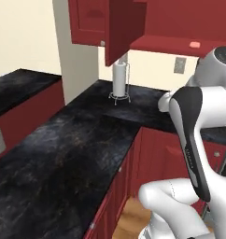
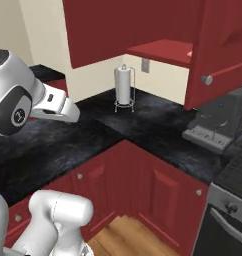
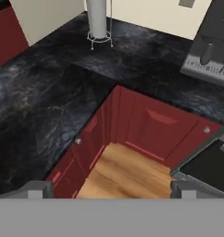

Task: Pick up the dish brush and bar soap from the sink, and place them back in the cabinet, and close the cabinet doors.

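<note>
One bar soap point(image 1: 194, 45) lies on the red shelf of the cabinet point(image 1: 180, 28), a small salmon-orange block near the shelf's front edge. Two cabinet doors stand open: one point(image 1: 122, 28) hangs out over the worktop in the left base view, the other point(image 2: 220, 50) swings toward the camera in the right base view, its silver knob point(image 2: 207, 80) showing. One paper towel holder point(image 2: 124, 87) stands upright in the corner of the black marbled worktop point(image 1: 63, 144). One dark appliance point(image 2: 218, 122) sits on the worktop beneath the open door. The claw point(image 3: 111, 189) hangs wide and empty above red base cabinets point(image 3: 151, 127) and a wooden floor point(image 3: 125, 173). The walls are cream.
</note>
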Robot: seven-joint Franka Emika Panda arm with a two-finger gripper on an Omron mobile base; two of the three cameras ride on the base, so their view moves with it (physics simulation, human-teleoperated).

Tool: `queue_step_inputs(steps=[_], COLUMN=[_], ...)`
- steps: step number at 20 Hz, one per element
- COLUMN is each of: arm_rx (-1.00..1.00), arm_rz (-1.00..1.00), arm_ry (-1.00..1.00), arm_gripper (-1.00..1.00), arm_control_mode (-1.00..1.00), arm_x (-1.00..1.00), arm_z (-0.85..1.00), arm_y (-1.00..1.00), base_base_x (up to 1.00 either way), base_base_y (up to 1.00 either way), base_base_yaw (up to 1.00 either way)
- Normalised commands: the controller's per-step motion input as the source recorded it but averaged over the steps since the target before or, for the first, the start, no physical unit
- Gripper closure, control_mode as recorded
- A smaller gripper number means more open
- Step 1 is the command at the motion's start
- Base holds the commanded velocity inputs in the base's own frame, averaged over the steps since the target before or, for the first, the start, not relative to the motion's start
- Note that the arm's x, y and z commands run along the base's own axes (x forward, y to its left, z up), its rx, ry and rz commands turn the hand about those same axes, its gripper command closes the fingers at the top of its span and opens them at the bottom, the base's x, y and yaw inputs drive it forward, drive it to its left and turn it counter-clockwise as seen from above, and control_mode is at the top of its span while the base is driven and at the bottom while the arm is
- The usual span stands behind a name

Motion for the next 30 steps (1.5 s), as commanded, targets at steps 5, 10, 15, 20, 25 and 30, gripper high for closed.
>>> queue_step_inputs(steps=[5, 10, 15, 20, 25, 30], arm_rx=[0.0, 0.0, 0.0, 0.0, 0.0, 0.0], arm_rz=[0.0, 0.0, 0.0, 0.0, 0.0, 0.0], arm_ry=[0.0, 0.0, 0.0, 0.0, 0.0, 0.0], arm_gripper=[-1.0, -1.0, -1.0, -1.0, -1.0, -1.0], arm_control_mode=[1.0, 1.0, 1.0, 1.0, 1.0, 1.0], arm_x=[0.0, 0.0, 0.0, 0.0, 0.0, 0.0], arm_z=[0.0, 0.0, 0.0, 0.0, 0.0, 0.0], arm_y=[0.0, 0.0, 0.0, 0.0, 0.0, 0.0], base_base_x=[-0.29, -0.37, -0.44, -0.49, -0.61, -0.51], base_base_y=[0.45, 0.62, 0.58, 0.23, 0.32, 0.7], base_base_yaw=[0.6, 0.55, 0.55, 0.29, 0.2, 0.24])
